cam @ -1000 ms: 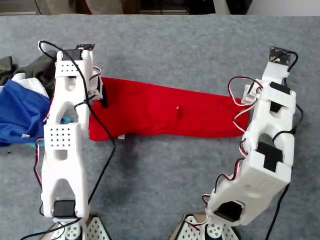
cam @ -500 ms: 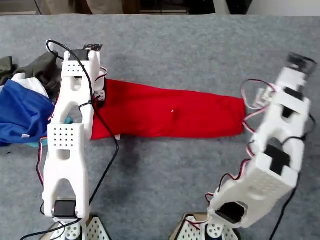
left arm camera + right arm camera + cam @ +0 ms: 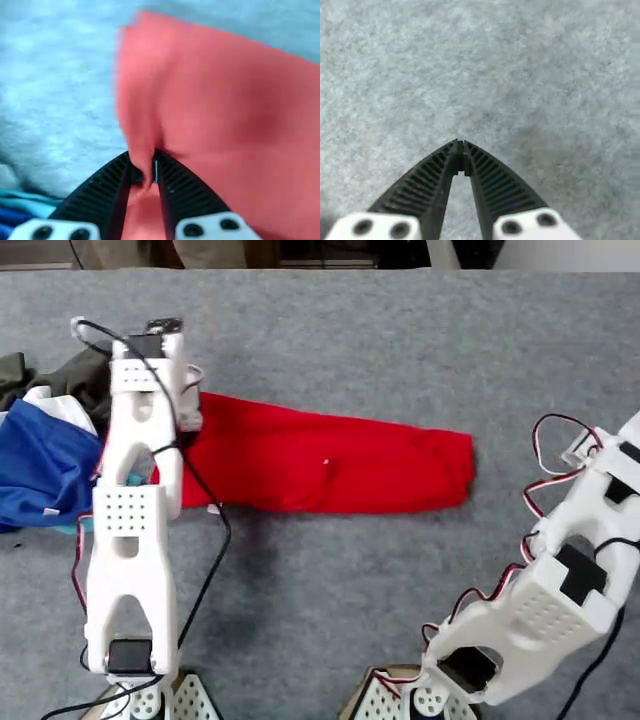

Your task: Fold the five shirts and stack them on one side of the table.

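Shirt: red shirt (image 3: 330, 465) lies flat as a long folded band, one end in the left gripper (image 3: 144, 166), the rest stretching away from it across the table.
Hold: left gripper is clamped on a thin ridge of cloth at that end.
Free arm: right gripper (image 3: 461, 151) has its fingers together on nothing, above bare cover, well apart from the shirt's far end.
Risk: with one end held, a pull would likely drag or bunch the band; the thin pinch may slip.
Pile: blue shirt (image 3: 40, 465) and dark garment (image 3: 60, 375) lie just beside the left gripper, opposite the band; they could snag.
Surface: grey felt-like table (image 3: 400, 340), probably grippy.
Room: dark furniture beyond the far edge, indistinct.
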{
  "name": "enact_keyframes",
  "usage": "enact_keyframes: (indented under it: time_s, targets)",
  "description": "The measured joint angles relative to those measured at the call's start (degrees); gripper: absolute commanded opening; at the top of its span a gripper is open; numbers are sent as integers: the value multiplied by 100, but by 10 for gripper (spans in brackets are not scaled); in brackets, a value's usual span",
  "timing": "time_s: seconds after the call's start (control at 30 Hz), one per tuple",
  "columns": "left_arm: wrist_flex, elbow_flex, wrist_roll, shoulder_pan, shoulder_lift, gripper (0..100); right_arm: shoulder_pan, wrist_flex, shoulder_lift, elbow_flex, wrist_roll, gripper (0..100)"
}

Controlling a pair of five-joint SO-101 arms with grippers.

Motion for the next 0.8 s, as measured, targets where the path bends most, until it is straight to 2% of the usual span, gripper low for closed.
enact_keyframes:
  time_s: [0.2,0.4,0.8]
  targets:
    - [0,-18,70,1354,-440,18,132,-202,0,0,0,9]
    - [0,-18,457,2585,-914,18,132,-237,0,0,0,9]
    - [-158,-18,853,4070,-1749,18,132,-237,9,0,0,9]
